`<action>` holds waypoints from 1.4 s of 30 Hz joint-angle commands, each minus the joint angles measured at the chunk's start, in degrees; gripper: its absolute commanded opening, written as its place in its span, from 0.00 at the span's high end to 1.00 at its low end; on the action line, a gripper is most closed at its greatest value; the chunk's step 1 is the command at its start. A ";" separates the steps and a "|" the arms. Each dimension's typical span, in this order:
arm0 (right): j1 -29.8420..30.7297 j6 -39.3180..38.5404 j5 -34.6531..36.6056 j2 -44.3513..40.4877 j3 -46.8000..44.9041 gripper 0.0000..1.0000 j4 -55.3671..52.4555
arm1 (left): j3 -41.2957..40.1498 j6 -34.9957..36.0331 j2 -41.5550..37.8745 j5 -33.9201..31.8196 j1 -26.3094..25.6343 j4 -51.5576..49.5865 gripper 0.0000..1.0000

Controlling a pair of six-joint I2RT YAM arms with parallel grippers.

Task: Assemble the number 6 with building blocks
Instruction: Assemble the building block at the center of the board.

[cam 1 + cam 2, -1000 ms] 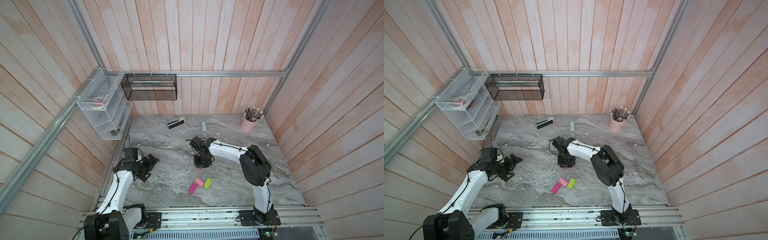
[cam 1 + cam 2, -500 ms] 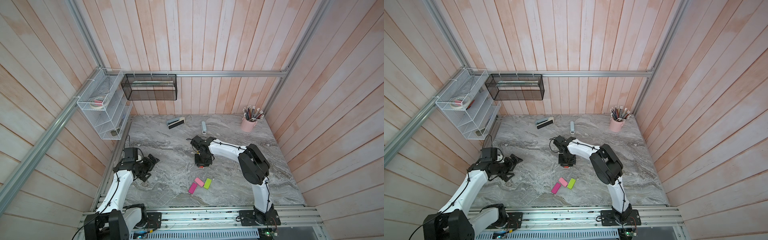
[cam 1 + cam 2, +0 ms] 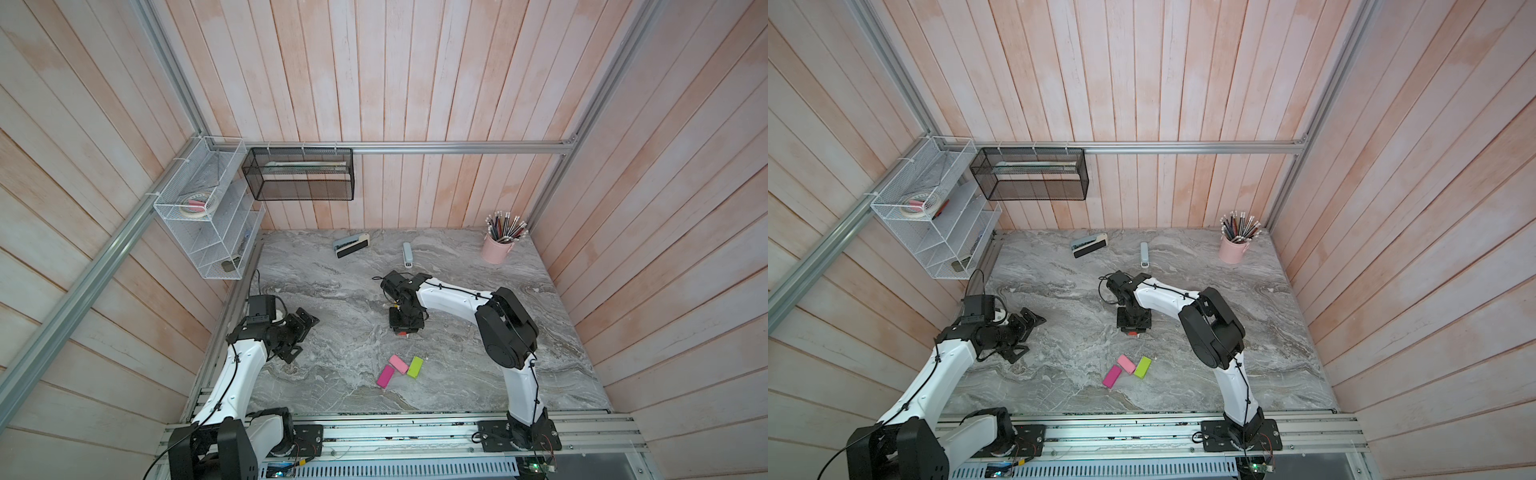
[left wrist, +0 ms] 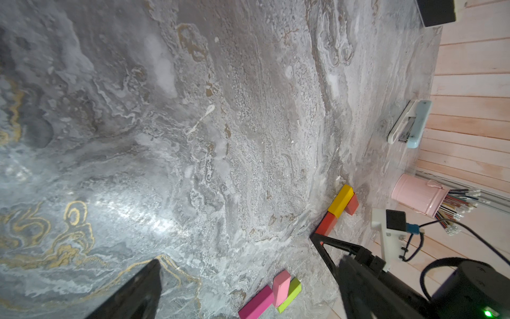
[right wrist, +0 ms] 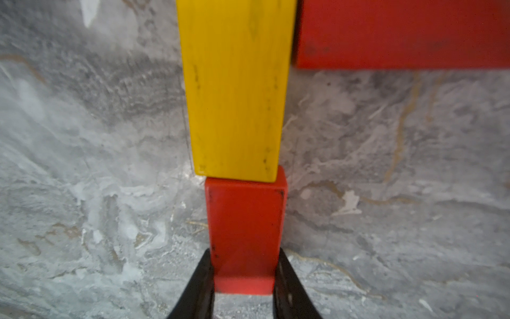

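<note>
Marble top: red brick btwn right hand fingers, touching yellow brick

I see open tabletop mid-left, pink and green bricks near the front, stapler and pencil cup behind.

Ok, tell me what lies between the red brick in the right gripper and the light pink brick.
Nothing: in both top views only bare marble tabletop separates the red brick from the light pink brick.
</note>
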 commanded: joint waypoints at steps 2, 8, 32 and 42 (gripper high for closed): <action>-0.67 -1.78 2.14 3.57 0.41 0.73 -0.54 | 1.46 0.80 0.61 0.68 0.29 1.01 0.00; -0.65 -2.05 2.44 3.72 0.41 0.73 -0.72 | 1.97 0.89 0.98 0.64 0.29 1.01 0.00; -0.97 -0.74 7.91 -9.93 5.14 0.18 -8.19 | 1.88 1.04 0.90 -0.07 0.29 0.95 0.00; -2.48 -0.82 6.24 -20.44 -8.83 0.15 -4.61 | -0.22 0.20 0.24 0.41 0.29 2.40 0.00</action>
